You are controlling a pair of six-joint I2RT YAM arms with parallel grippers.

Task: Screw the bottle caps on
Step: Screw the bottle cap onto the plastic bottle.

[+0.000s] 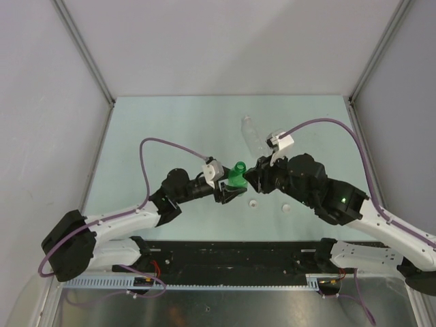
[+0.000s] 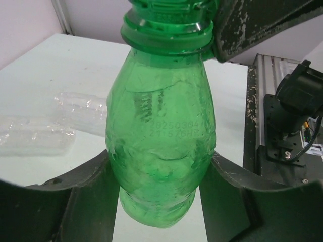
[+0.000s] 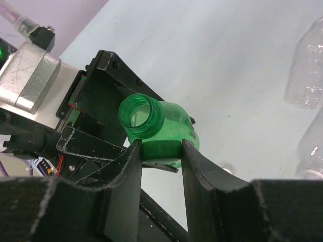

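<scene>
One translucent green bottle [image 1: 237, 174] sits mid-frame, threaded mouth open, and the left claw [image 2: 161, 194] is clenched round its dimpled belly. The right claw [image 3: 160, 150] straddles an opaque green piece [image 3: 161, 151] by the neck; it's gripping. Two round white caps [image 1: 253, 203] lie just below, a ribbed clear bottle [image 1: 253, 135] above.

the green bottle [image 1: 236, 175] is at frame centre, neck upward, mouth open and uncapped. a clear bottle [image 1: 253, 136] lies on the tabletop [image 1: 170, 122] just above-right. a white cap [image 1: 253, 203] and a second white cap [image 1: 287, 208] lie below-right.
</scene>
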